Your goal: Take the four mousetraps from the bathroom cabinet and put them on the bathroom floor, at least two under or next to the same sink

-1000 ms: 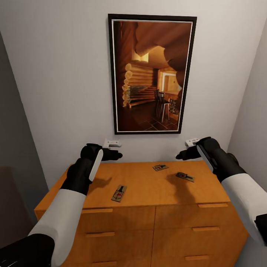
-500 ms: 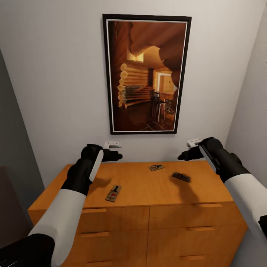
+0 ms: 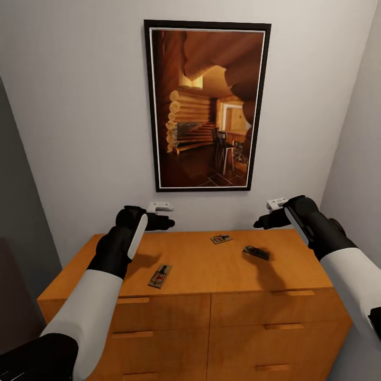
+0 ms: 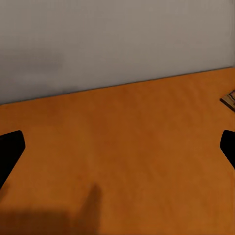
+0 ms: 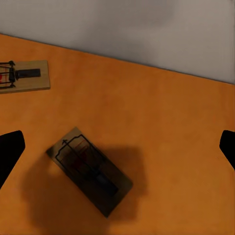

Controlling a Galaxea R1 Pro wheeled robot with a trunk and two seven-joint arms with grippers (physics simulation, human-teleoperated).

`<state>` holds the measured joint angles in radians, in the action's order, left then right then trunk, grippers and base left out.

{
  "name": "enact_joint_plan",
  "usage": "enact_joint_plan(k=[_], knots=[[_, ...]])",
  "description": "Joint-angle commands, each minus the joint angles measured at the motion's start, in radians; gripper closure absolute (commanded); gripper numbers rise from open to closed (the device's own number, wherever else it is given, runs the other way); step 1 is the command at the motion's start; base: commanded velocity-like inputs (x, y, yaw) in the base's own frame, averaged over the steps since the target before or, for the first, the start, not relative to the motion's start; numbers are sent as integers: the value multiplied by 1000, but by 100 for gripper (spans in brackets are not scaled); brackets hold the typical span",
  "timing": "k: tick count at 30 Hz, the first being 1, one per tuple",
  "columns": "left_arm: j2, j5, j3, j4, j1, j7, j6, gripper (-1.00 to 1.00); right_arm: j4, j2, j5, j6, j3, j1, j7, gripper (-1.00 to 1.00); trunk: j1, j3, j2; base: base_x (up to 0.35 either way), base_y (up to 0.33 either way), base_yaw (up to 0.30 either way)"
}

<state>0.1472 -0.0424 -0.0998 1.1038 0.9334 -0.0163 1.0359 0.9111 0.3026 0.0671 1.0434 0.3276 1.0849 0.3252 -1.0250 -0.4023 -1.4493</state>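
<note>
The orange-brown cabinet (image 3: 201, 267) stands against the wall in front of me. Three mousetraps lie on its top: one near the front left (image 3: 160, 275), one towards the back (image 3: 221, 238), and a darker one (image 3: 256, 252) to its right. My left gripper (image 3: 163, 214) hovers open above the top's back left. My right gripper (image 3: 268, 212) hovers open above the back right, over the dark mousetrap (image 5: 89, 170), with the back trap (image 5: 24, 76) beside it. A trap's corner (image 4: 229, 100) shows past the left fingers (image 4: 10, 152). The bathroom floor and the sink are out of view.
A tall framed picture (image 3: 206, 106) of a log interior hangs on the white wall above the cabinet. A side wall (image 3: 357, 159) runs close on the right, and a grey panel (image 3: 21, 185) on the left. Drawer fronts (image 3: 164, 312) with bar handles face me.
The whole head view has shifted a little left, so the camera has moved. Both arms keep their pose and the traps lie where they were.
</note>
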Motion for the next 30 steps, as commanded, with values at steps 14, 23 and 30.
enact_joint_plan(k=[14, 23, 30], knots=[[0, -4, 0, 0, 1, 1, 3, -100, 0, -6, -9, 4, 4, 1, -6, -100, 0, 2, -1, 0, -1, 71], [0, -4, 0, 0, 1, 2, 3, -100, -1, -5, -10, 4, 3, 1, -6, -100, 0, 7, -1, 0, 0, 229], [0, -4, 0, -1, 1, 2, 3, -100, -1, -5, -10, 4, 3, 1, -6, -100, 0, 11, -1, 0, 0, 250]])
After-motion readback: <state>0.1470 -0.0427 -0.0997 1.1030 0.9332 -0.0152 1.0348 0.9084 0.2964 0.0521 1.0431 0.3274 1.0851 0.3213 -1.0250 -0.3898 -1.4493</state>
